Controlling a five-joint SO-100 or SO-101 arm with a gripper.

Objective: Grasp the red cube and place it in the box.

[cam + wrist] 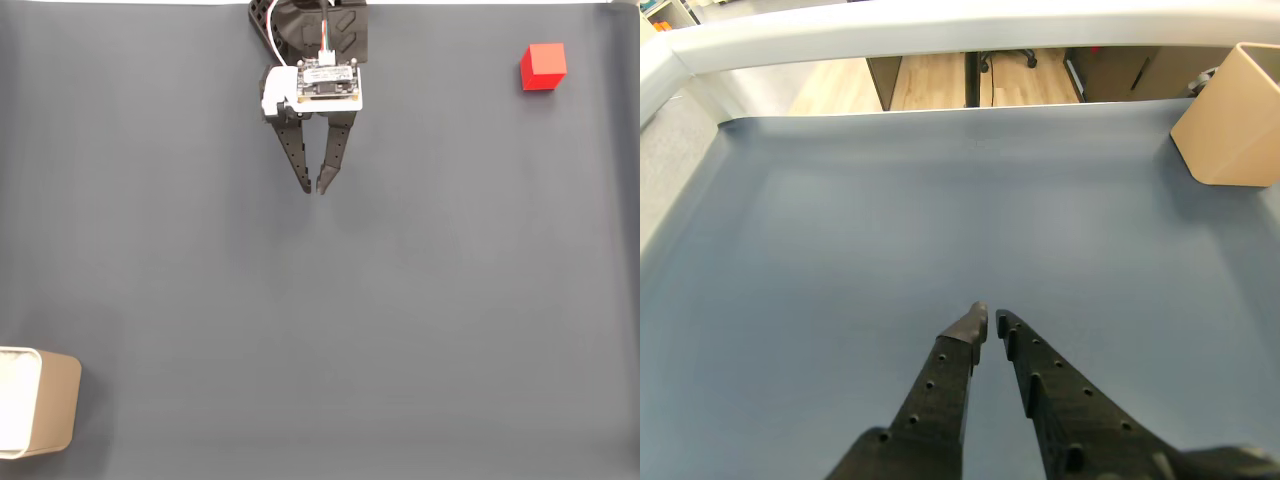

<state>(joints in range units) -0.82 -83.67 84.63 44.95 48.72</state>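
While the arm is hanging over the upper middle of the grey mat (pixel 400 300) in the fixed view, its gripper (pixel 314 189) is pointing down the picture with the two black fingers nearly pressed together, only a thin slit showing between the tips, and nothing is sitting between them. In the wrist view the gripper (pixel 990 322) is showing the same: the tips are almost meeting, with bare mat under them.

The red cube (pixel 543 67) is resting on the mat near the upper right corner of the fixed view, well apart from the gripper and to its right. The box (pixel 55 415) is standing at the lower left corner of that view, partly cut by the edge, its white inside facing up. In the wrist view the box (pixel 1232 120) is appearing at the upper right, far from the fingertips, with its tan wall turned to the camera.
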